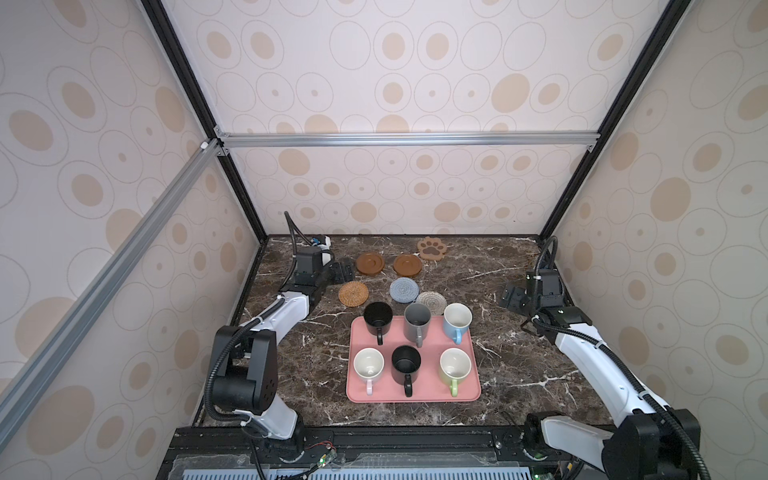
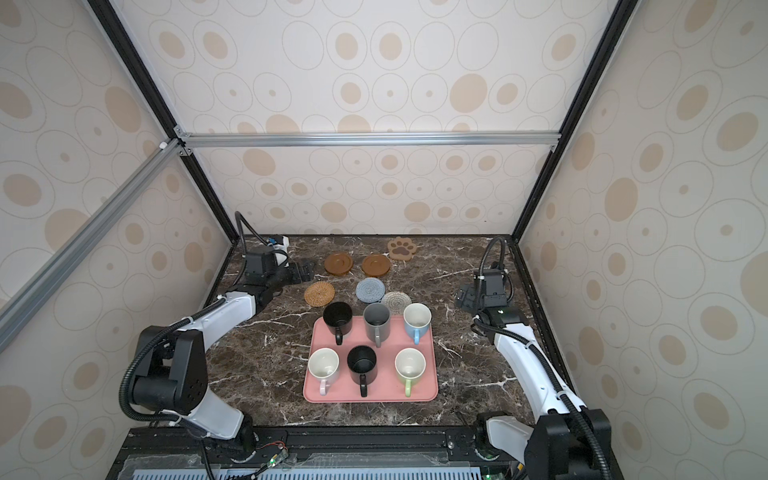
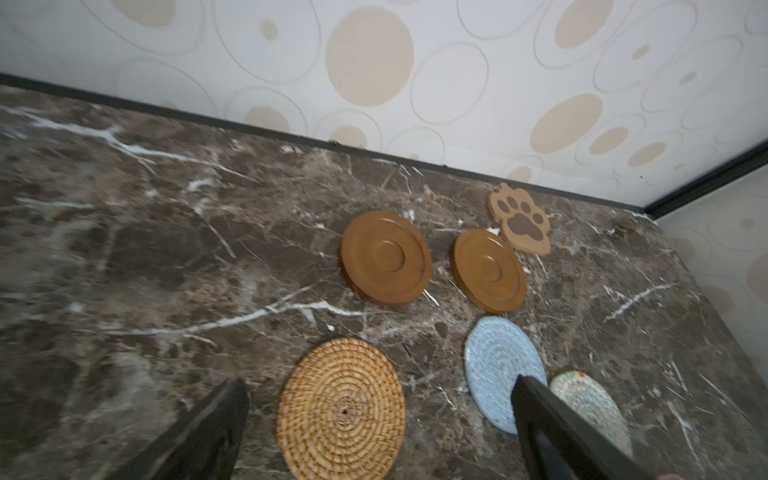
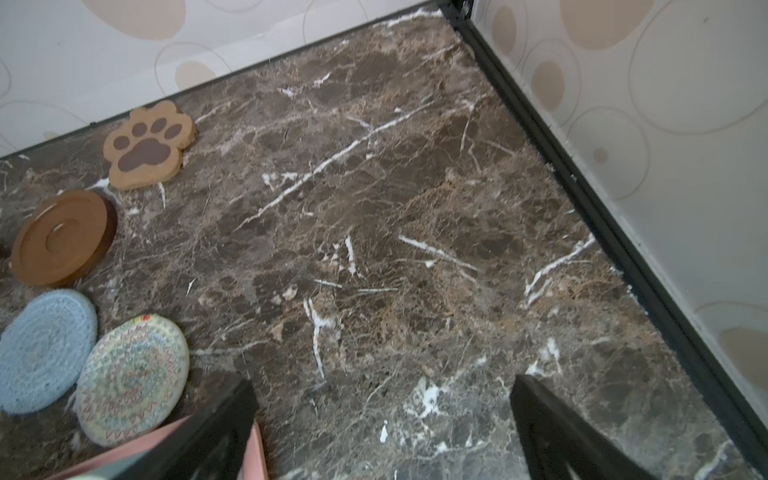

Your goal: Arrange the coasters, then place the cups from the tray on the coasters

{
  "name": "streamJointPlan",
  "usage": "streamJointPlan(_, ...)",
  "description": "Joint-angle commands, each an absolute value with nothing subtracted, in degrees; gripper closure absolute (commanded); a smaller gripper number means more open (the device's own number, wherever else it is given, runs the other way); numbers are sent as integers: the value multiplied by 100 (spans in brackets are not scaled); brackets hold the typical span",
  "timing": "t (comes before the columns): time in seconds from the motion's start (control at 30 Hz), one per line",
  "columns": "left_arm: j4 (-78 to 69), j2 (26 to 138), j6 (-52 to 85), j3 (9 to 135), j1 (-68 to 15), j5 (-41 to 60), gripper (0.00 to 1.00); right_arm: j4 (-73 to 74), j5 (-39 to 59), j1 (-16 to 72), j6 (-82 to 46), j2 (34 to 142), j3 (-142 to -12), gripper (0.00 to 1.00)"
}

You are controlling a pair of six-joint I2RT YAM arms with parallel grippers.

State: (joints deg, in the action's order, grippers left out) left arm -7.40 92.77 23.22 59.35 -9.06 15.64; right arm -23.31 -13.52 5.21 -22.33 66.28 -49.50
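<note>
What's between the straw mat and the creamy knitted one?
The blue-grey knitted coaster lies between the rattan coaster and the cream knitted coaster, seen in both top views and the left wrist view.

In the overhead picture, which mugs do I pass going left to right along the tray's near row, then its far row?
Near: pink mug → front black mug → green mug. Far: back black mug → grey mug → blue mug.

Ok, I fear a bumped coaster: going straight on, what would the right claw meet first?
Probably just the bare table; the right claw points at open marble, the paw coaster well aside. Depth unclear.
</note>
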Motion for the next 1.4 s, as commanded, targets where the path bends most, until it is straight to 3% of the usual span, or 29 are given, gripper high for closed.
streamJointPlan(0.0,-92,9551,2656,6436,-1084,1848,0,-2692,-469,574,-2327,6661,-5025,0)
streamJointPlan(0.13,218,9809,2629,6694,-1306,1669,0,-2672,552,581,-2275,6831,-5119,0)
streamJointPlan(0.5,622,10413,2931,7129,-1620,1755,0,-2792,2120,660,-1696,6891,-5231,0)
streamJointPlan(1.37,722,11518,3208,7499,-1636,1555,0,-3436,2666,686,-1485,6530,-5414,0)
